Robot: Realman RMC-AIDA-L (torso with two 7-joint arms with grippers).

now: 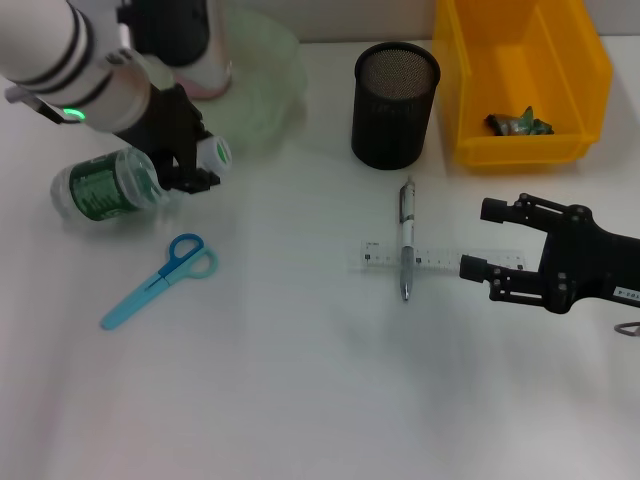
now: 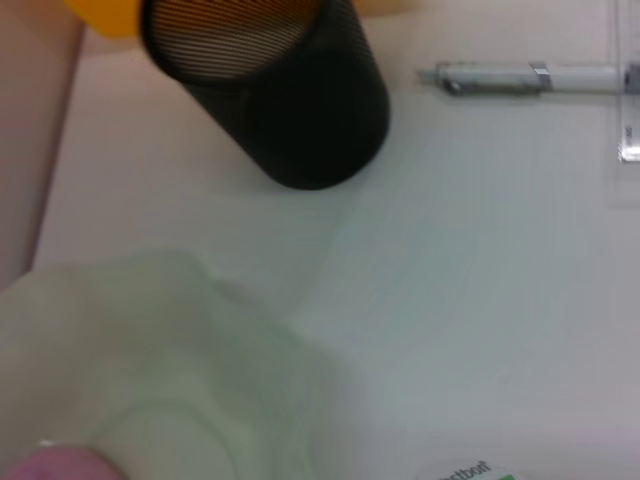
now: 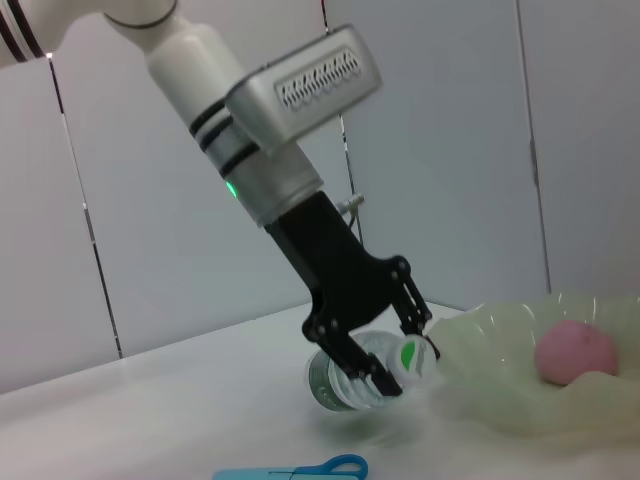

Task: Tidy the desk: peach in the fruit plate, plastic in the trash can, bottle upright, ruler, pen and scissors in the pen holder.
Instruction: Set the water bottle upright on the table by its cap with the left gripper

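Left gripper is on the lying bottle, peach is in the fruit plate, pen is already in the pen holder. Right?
Not quite. The head view shows the pen lying on the desk, across the ruler, in front of the pen holder. The rest holds: the left gripper is on the lying bottle, and the right wrist view shows the peach in the fruit plate.
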